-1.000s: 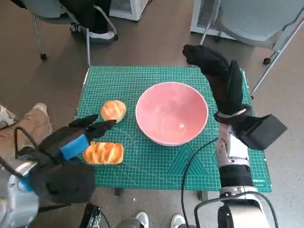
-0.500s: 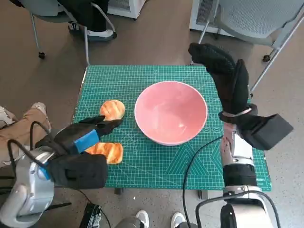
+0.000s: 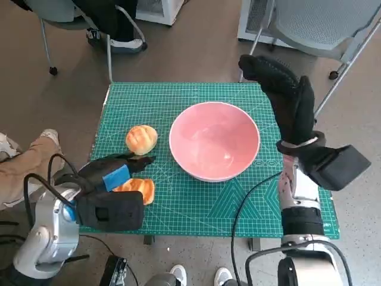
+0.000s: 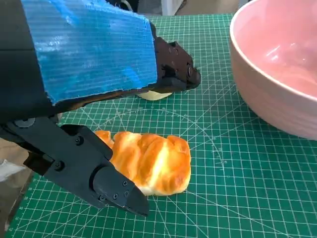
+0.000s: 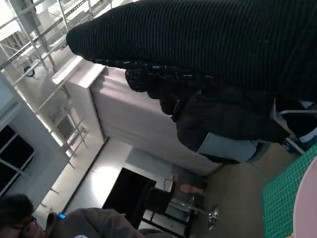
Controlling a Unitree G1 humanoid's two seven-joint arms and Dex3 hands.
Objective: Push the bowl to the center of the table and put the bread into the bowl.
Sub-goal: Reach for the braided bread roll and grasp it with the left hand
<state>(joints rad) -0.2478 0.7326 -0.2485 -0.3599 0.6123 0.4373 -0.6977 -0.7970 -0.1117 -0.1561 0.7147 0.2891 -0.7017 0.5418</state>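
Note:
The pink bowl (image 3: 214,149) stands right of the middle of the green mat (image 3: 178,98); its wall (image 4: 277,79) fills one side of the left wrist view. A long striped bread (image 3: 138,189) lies near the mat's front left. My left hand (image 3: 110,182) hovers over that bread's left end with its fingers apart. In the left wrist view the bread (image 4: 153,163) lies between the thumb (image 4: 111,186) and the upper fingers (image 4: 173,69), touching neither. A round bun (image 3: 141,139) sits just beyond. My right hand (image 3: 286,98) is raised beside the bowl's right rim, holding nothing.
Chairs stand beyond the table at the back left (image 3: 71,18) and back right (image 3: 321,24). A person's knee (image 3: 27,164) is close to the table's left edge. The right wrist view shows the glove (image 5: 198,44), a person (image 5: 20,213) and a corner of the mat (image 5: 292,198).
My left hand has lowered over the long bread's left end. The right hand has shifted slightly to the right. Bowl and breads have not moved.

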